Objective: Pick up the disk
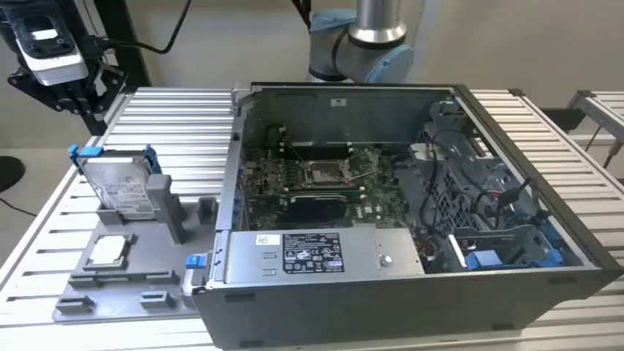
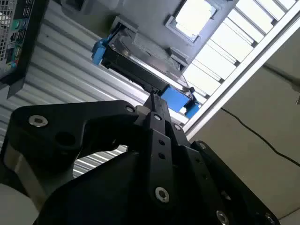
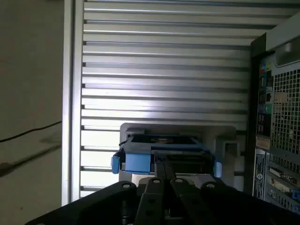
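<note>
As it leans, flat silver disk [image 1: 122, 186], blue-framed

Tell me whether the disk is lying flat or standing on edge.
Standing on edge, tilted slightly back: in the exterior view the disk sits in a slot of the grey fixture, blue bracket uppermost.

no legible text, no readable numbers

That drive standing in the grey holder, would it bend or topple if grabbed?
Probably rigid: the disk looks like a flat metal slab. Its blue bracket may flex slightly. Leaning on edge in the grey stand, it might tip if nudged.
</note>
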